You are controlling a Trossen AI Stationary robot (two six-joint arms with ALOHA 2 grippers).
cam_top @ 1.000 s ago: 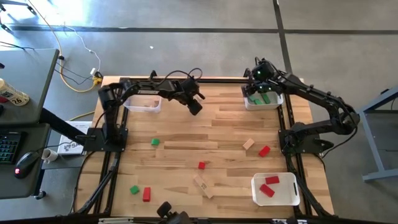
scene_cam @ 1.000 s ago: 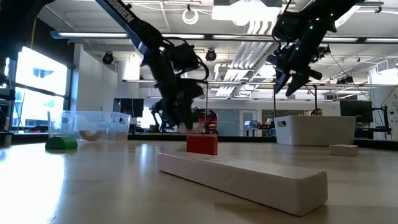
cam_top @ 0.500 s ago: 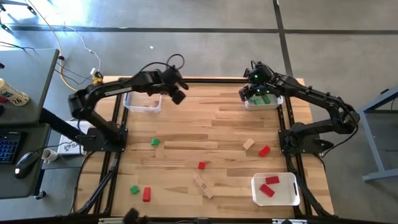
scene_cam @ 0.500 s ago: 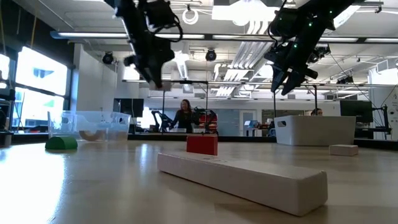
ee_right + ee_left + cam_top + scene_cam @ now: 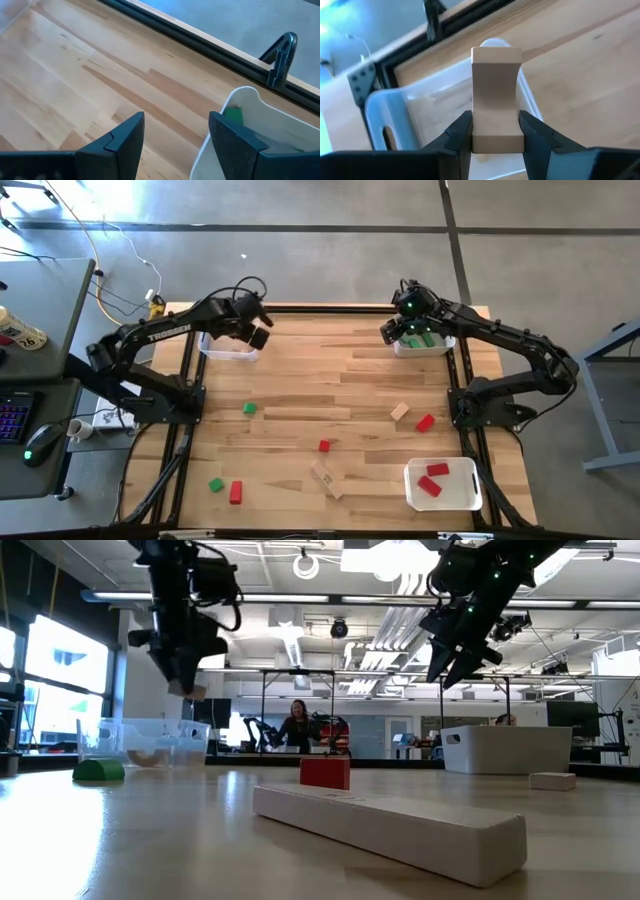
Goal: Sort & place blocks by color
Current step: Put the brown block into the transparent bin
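Note:
My left gripper is shut on a tan block with a hollowed face. It hangs above the right end of the clear bin at the table's far left. My right gripper stands open with nothing in it, in the air just left of the far-right bin that holds green blocks. Loose blocks lie on the table: green, red, tan, red, a tan bar, green and red. My left gripper pinches the tan block by its two side faces at the end nearest the wrist, one finger on each side. The fingers slant steeply down, and the block sticks out beyond them. It is lifted clear, high above the bin.
A white bin with red blocks stands at the near right. Black rails run along the table's edges. In the low view the tan bar lies close in front and a person stands far behind.
My left gripper has risen and swung from the far middle of the table toward the far-left corner, turning as it went and carrying the tan block, which now hangs over the clear bin. My right gripper has drifted a little to the left, away from the green bin.

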